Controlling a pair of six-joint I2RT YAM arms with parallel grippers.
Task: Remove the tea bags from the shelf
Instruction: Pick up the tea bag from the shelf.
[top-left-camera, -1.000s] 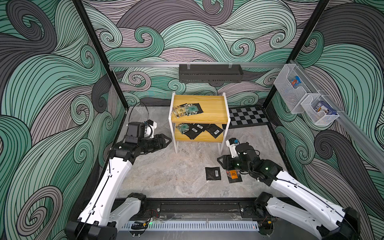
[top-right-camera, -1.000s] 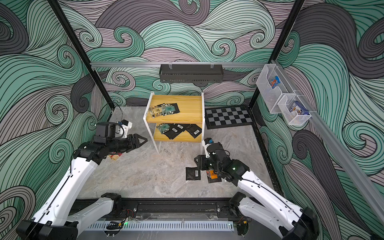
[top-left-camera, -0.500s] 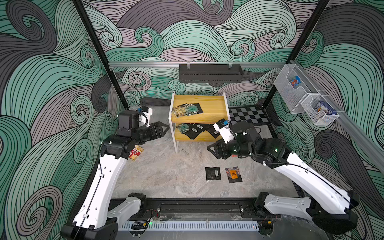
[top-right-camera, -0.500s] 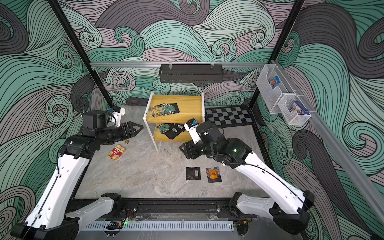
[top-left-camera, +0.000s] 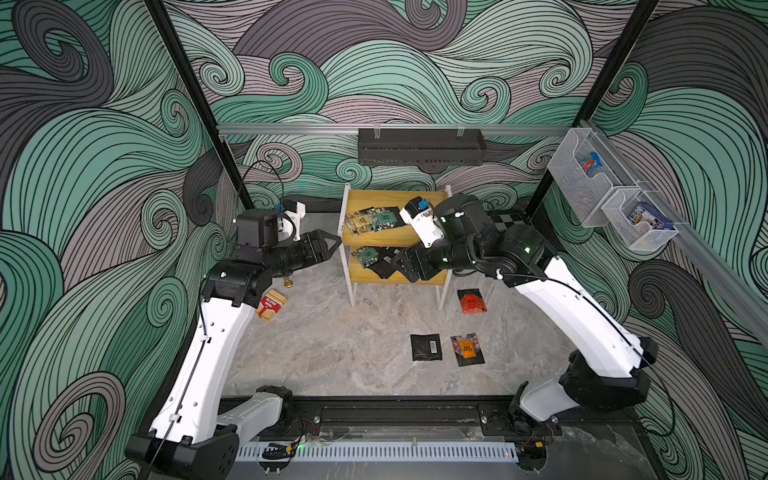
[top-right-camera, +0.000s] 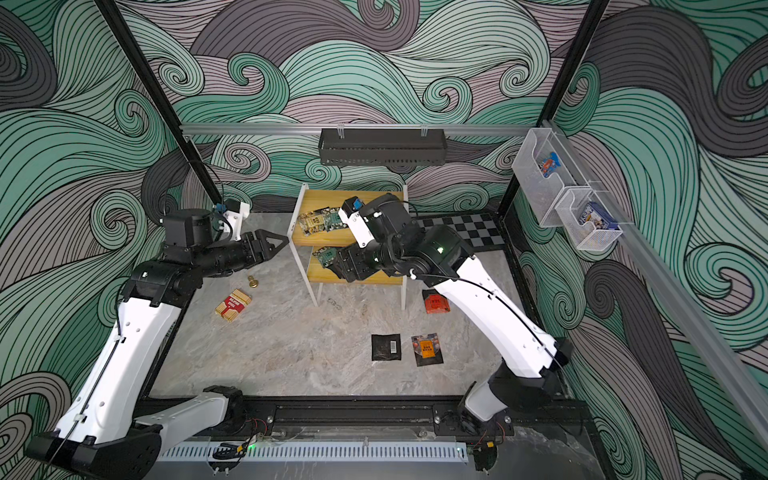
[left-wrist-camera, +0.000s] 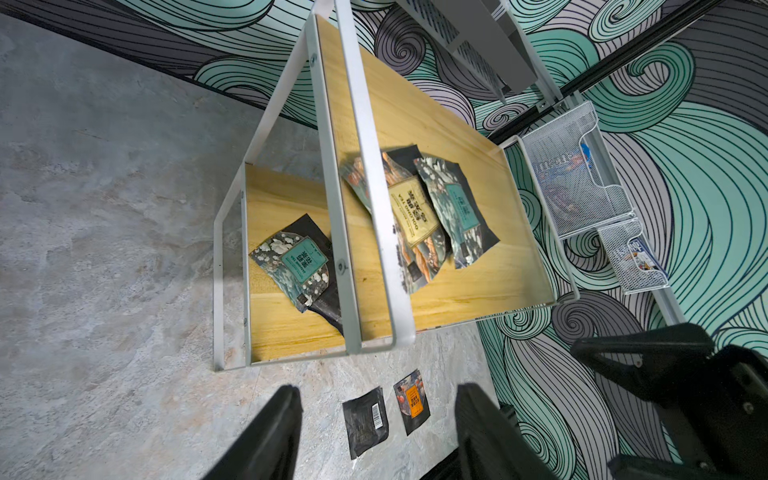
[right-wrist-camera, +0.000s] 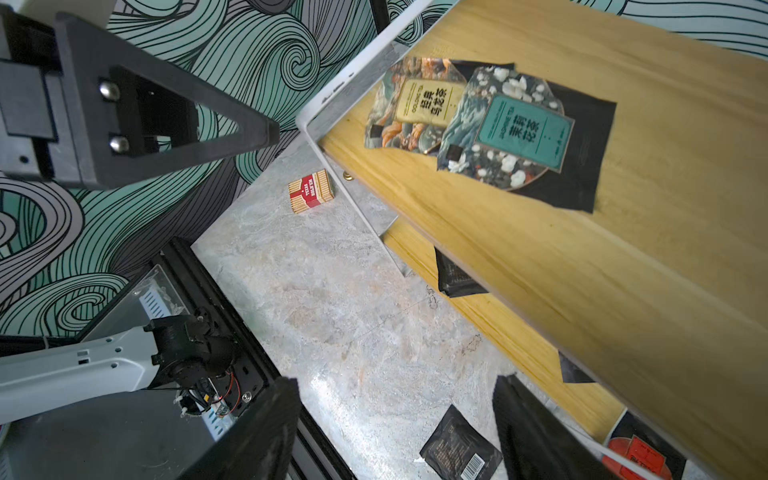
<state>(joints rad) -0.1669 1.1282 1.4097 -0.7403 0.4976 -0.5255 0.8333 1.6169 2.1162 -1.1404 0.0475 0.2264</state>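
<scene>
Both arms have swung up toward the shelf. The right gripper has left the floor and now hangs high in front of the top board. The left gripper has lifted to the shelf's left end. Each has its fingers spread wide with nothing between them.

Several tea bags remain: a yellow and a teal sachet overlap on the top board, and teal and black sachets lie below. Three already rest on the marble floor:
- a barcode sachet
- an orange-front sachet beside it
- a red sachet near the shelf's right front leg

The right gripper seems poised to take a sachet from the top board. The left probably holds off to the side to avoid a clash.
</scene>
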